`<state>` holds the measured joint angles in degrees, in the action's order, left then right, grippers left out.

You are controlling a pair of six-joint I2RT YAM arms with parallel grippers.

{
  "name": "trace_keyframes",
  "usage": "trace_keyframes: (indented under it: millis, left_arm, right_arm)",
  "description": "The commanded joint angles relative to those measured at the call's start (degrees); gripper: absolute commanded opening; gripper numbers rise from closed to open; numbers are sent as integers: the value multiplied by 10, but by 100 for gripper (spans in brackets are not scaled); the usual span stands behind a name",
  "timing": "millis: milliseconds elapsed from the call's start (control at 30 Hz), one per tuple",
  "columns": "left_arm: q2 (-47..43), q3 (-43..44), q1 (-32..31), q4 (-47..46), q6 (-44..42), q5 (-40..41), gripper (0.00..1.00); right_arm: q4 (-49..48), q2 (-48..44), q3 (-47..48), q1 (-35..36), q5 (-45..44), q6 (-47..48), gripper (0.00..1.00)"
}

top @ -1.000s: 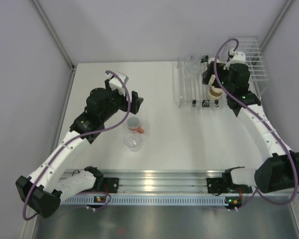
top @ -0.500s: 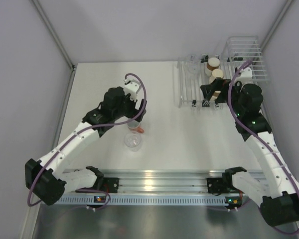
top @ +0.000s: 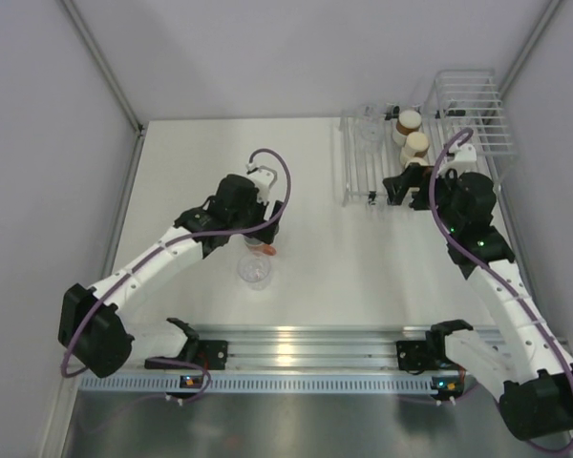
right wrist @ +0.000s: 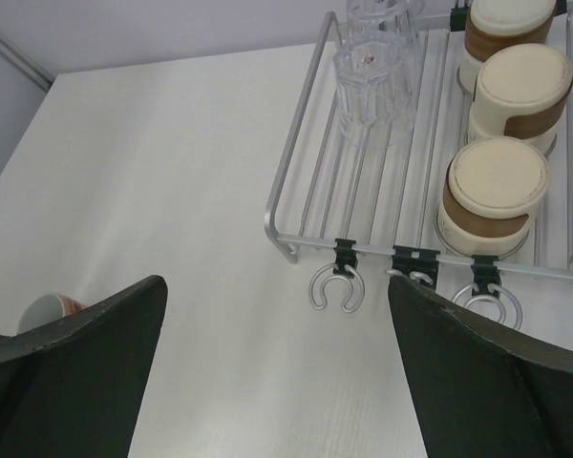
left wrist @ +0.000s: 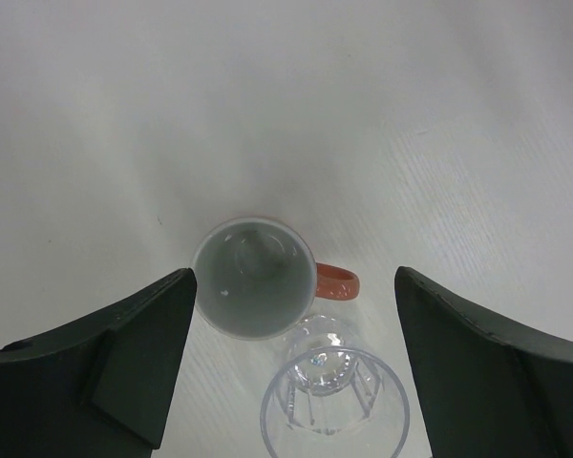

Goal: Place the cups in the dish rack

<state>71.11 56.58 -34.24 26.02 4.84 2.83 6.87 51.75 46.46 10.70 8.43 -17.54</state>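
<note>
A salmon-orange cup (left wrist: 253,277) stands upright on the table with its handle to the right. A clear cup (left wrist: 332,401) stands just in front of it. My left gripper (left wrist: 292,272) hangs open above both cups, a finger on each side, touching neither. In the top view the left gripper (top: 267,229) hovers over the orange cup (top: 265,248), with the clear cup (top: 255,271) nearer the arm bases. My right gripper (right wrist: 275,281) is open and empty at the front edge of the dish rack (right wrist: 296,181). Three brown cups (right wrist: 492,196) sit upside down on the rack's bars, with clear cups (right wrist: 372,81) further back.
The rack's tall wire basket (top: 468,105) stands at the back right, against the right wall. Wire hooks (right wrist: 336,286) hang off the rack's front bar. A metal rail (top: 306,348) runs along the near table edge. Grey walls close in the left, back and right sides.
The left arm has come down over the orange cup. The right gripper has drawn back from the rack, leaving a brown cup on the bars.
</note>
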Motion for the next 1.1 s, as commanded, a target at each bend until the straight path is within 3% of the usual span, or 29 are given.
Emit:
trace_keyframes:
  millis: [0,533,667,800,900,1067]
  left_arm:
    - [4,-9,-2,8,27,-5,90]
    - [96,-1,-21,7,68,0,89]
    - [124,9,-21,7,68,2,82]
    - [146,19,-22,6,65,11,56]
    - [163,22,-22,4,62,17,41]
    - [185,27,-23,3,63,23,0]
  right_arm:
    - [-28,-23,-1,-2,-11,10,99]
    - [-34,-34,-18,-8,-7,8,99]
    - [-35,-37,-23,-9,-7,8,99]
    - [-36,-37,-24,-10,-5,8,100]
    - [-38,-38,-27,-11,-5,8,100]
    - [-38,-37,-30,-11,-3,8,99]
